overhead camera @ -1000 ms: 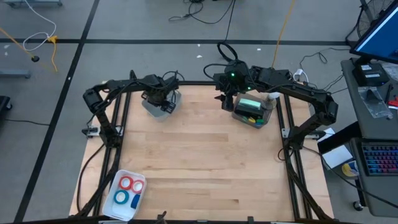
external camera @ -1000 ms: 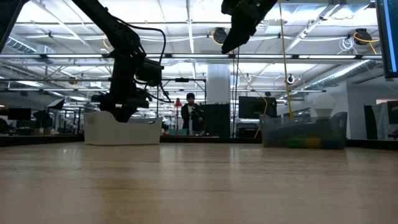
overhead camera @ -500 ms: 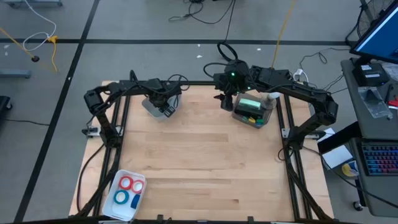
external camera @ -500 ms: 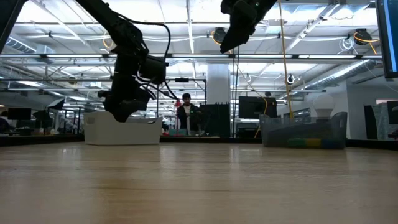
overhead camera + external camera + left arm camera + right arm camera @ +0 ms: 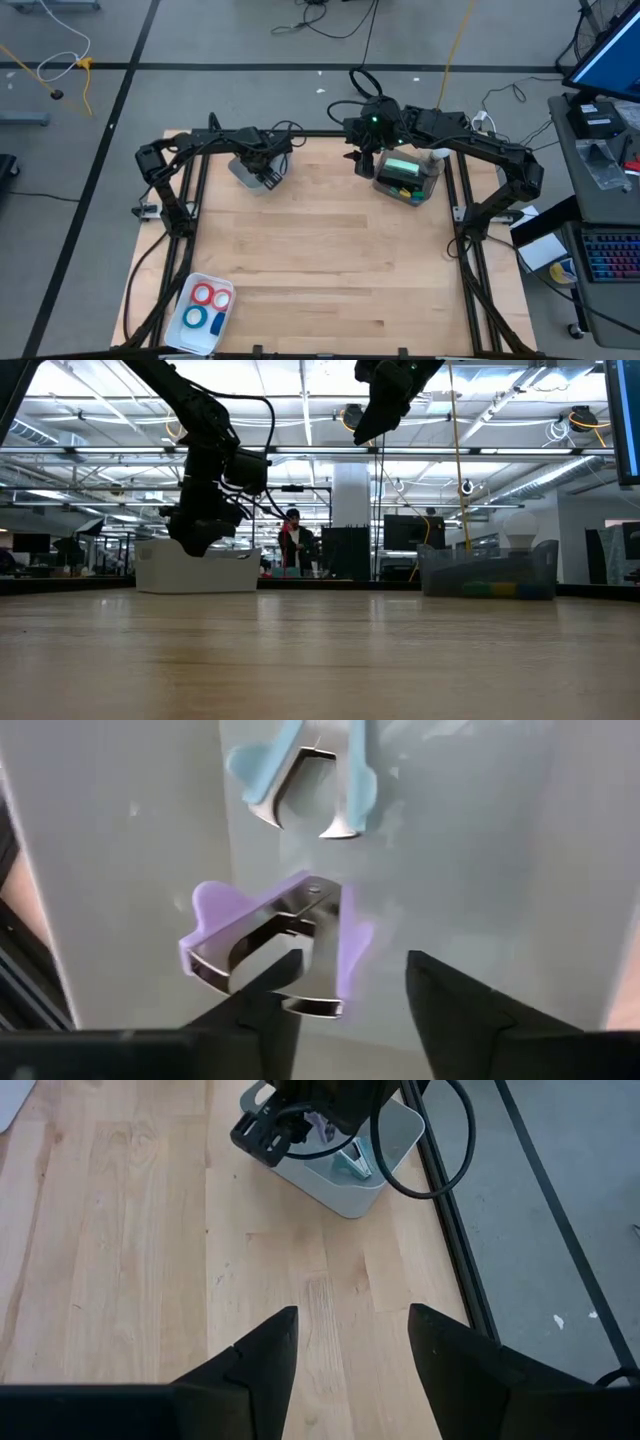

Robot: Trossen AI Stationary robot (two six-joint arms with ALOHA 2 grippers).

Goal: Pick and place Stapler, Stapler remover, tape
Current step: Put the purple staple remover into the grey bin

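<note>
Two staple removers lie on the floor of a white bin (image 5: 120, 870): a purple one (image 5: 275, 945) and a light-blue one (image 5: 305, 780). My left gripper (image 5: 350, 1005) hovers open just above this bin (image 5: 245, 172) at the table's far left, one finger in front of the purple remover. My right gripper (image 5: 365, 160) is open and raised high beside a clear bin (image 5: 405, 180) that holds a green stapler (image 5: 400, 168). Two red and two blue tape rolls (image 5: 205, 305) sit in a white tray (image 5: 188, 330) at the near left corner.
The wooden table between the bins and the tray is bare (image 5: 330, 250). Black frame rails run along the left and right edges (image 5: 470, 260). In the low view a person (image 5: 292, 545) stands in the room beyond the table. Cables trail from both arms.
My left gripper has turned a little but stayed in about the same place over the white bin. The person in the background has moved a little.
</note>
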